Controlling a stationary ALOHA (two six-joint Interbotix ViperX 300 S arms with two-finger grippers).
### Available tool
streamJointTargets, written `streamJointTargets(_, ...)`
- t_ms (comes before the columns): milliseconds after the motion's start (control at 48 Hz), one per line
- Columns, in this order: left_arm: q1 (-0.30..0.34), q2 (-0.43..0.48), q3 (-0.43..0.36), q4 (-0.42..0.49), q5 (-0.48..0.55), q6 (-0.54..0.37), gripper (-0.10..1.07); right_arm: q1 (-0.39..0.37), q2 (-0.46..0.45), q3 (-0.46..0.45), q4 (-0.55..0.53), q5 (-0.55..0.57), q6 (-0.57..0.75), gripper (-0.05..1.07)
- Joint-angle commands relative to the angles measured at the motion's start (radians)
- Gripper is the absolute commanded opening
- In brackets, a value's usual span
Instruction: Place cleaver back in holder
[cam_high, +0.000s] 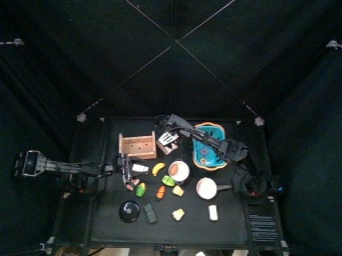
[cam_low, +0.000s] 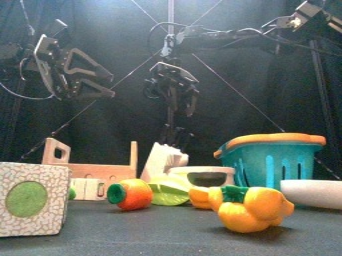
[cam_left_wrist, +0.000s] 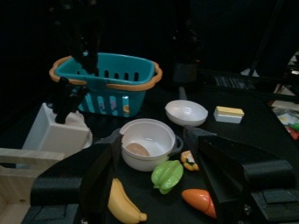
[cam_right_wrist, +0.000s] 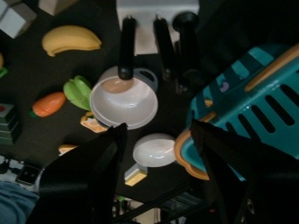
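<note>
Above the boxy white holder (cam_low: 94, 172) | right claw (cam_low: 174, 88) wide, empty | left claw (cam_low: 74, 72) wide

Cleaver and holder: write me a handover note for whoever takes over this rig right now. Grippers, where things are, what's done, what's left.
Left gripper: open, empty, raised at its own side of the table, resting.
Right gripper: open, empty, hanging over the cleaver.
Cleaver: blade out of sight, handle up, at the white holder beside the wooden crate, on the side toward the blue basket.
Done: the cleaver is out of the jaws, at the holder.
Left: I cannot tell if it sits in a slot or only leans there. Check that, then withdraw the right arm.
</note>
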Motion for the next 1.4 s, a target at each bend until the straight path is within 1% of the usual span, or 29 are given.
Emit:
streamJointTargets(0, 0.0, -0.002, -0.009, 0.002, -0.005, 0.0, 0.93, 0.0, -0.106, 0.041, -0.014, 0.006, -0.003, 0.91)
streamJointTargets(208, 0.0, -0.002, -0.009, 0.0, -0.005, 0.0, 0.93, 0.003, -0.25, 0.268, -0.067, 0.002, -0.012, 0.91)
streamJointTargets(250, 0.0, -0.002, -0.009, 0.0, -0.005, 0.0, 0.93, 0.006, -0.291, 0.318, -0.083, -0.006, -0.011, 0.91)
streamJointTargets(333, 0.0, -0.002, -0.009, 0.0, -0.005, 0.0, 0.93, 0.012, -0.353, 0.388, -0.097, -0.031, -0.002, 0.91)
streamJointTargets(458, 0.0, -0.002, -0.009, 0.0, -0.005, 0.0, 0.93, 0.038, -0.436, 0.479, -0.084, -0.095, 0.006, 0.91)
streamJointTargets(562, 0.0, -0.002, -0.008, 0.0, -0.005, 0.0, 0.93, 0.074, -0.471, 0.534, -0.067, -0.147, 0.009, 0.91)
streamJointTargets(729, 0.0, -0.002, -0.008, 0.002, -0.005, 0.0, 0.93, 0.137, -0.523, 0.626, -0.077, -0.23, 0.028, 0.91)
streamJointTargets(917, 0.0, -0.002, -0.003, 0.0, -0.005, 0.0, 0.93, 0.183, -0.594, 0.738, -0.069, -0.311, 0.074, 0.91)
streamJointTargets(1042, 0.0, -0.002, -0.002, 0.0, -0.005, 0.0, 0.93, 0.224, -0.655, 0.821, -0.072, -0.413, 0.094, 0.91)
streamJointTargets(1250, 0.0, -0.002, 0.003, 0.003, -0.005, 0.002, 0.93, 0.316, -0.756, 1.014, -0.077, -0.657, 0.129, 0.91)
streamJointTargets(1375, 0.0, -0.002, -0.003, 0.005, -0.005, 0.002, 0.93, 0.357, -0.802, 1.117, -0.089, -0.746, 0.129, 0.91)
